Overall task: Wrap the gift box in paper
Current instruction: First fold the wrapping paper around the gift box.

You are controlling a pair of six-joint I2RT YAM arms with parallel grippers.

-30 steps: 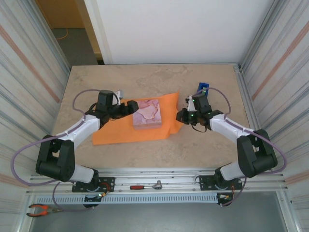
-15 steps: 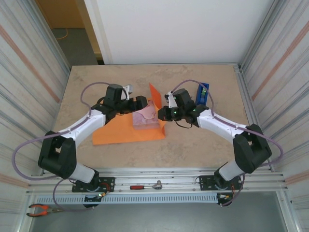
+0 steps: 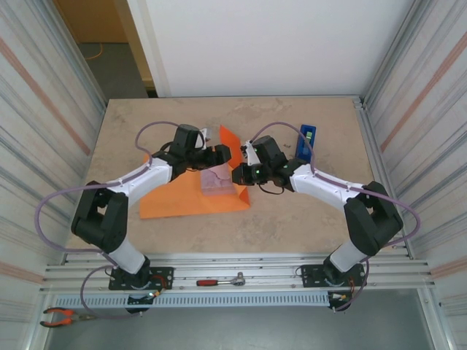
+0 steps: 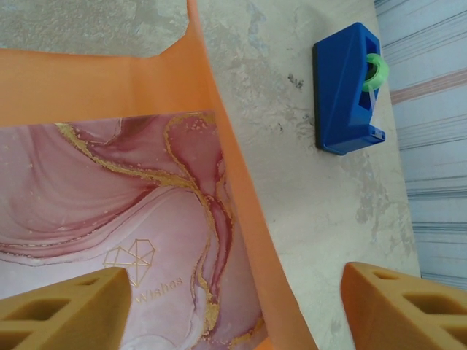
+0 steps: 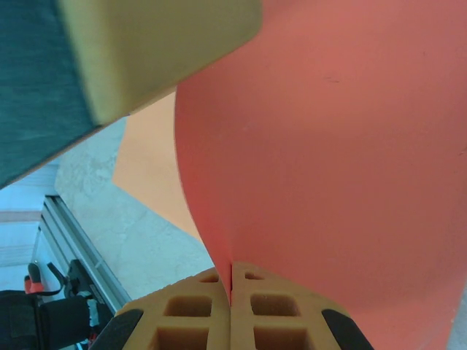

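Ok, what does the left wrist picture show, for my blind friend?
A pink marbled gift box lies on orange paper, one paper edge standing up beside it. The left claw hangs open; a blue tape dispenser sits on the table.

paper (image 3: 182, 203): plain orange
box (image 4: 109, 197): pink swirls with gold lines, by the left claw (image 4: 233, 302)
dispenser (image 4: 343, 91): blue, green roll (image 4: 374, 71)
table (image 3: 306, 219): tan, blotchy

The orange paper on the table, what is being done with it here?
The right gripper is shut on the paper, holding its right flap raised beside the gift box, which lies on the sheet uncovered. The left gripper hangs open over that flap, one finger on each side. The blue tape dispenser stands untouched on the table.
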